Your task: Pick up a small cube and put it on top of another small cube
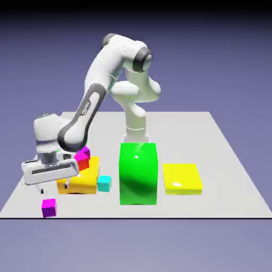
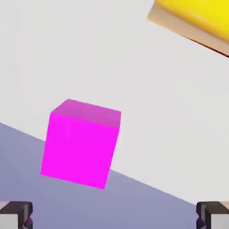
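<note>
Currently I have the gripper hanging just above the desk, near its front corner on the exterior view's left. Its fingers are spread wide and hold nothing; in the hand view the two grey fingertips sit at opposite bottom corners with open space between them.

The small cube, glossy purple-magenta, rests on the desk close to the front edge. In the exterior view it lies just below the gripper, toward about 6 o'clock. In the hand view it fills the lower left of centre, at roughly 11 o'clock from the midpoint between the fingertips, so it is off the gripper's centre line. It has no long axis to align with, though its faces look slightly rotated against the line joining the fingertips.

My judgement: the coming move turns on this offset. The gripper must shift toward the cube before descending, otherwise one finger may land on its top face.

Other items noted: a cyan cube beside an orange-yellow slab, a tall green block, a flat yellow block. Another magenta cube seems to sit on a small red cube behind the arm, but the wrist partly hides them, so I cannot confirm contact.
</note>
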`<state>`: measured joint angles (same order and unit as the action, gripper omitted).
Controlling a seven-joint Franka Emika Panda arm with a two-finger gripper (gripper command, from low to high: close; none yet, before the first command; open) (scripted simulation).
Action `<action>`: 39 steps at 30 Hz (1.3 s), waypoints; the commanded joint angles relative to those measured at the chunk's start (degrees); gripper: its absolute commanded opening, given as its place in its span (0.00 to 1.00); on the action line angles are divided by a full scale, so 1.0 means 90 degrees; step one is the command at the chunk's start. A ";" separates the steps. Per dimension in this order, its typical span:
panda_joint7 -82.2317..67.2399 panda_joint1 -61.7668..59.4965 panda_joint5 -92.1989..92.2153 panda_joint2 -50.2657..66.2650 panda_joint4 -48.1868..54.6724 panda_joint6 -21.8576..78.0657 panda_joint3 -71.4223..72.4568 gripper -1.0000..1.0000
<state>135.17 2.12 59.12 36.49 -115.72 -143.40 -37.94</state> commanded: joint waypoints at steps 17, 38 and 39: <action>-0.0869 -0.0571 -0.0837 -0.0736 -0.0372 0.0472 0.0449 0.00; -0.5955 -0.3437 -0.5378 -0.4766 -0.2687 0.2360 0.2997 0.00; -0.6020 -0.3419 -0.5291 -0.4609 -0.2815 0.2084 0.3018 0.00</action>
<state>80.89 -28.53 11.66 -4.99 -141.05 -124.69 -10.78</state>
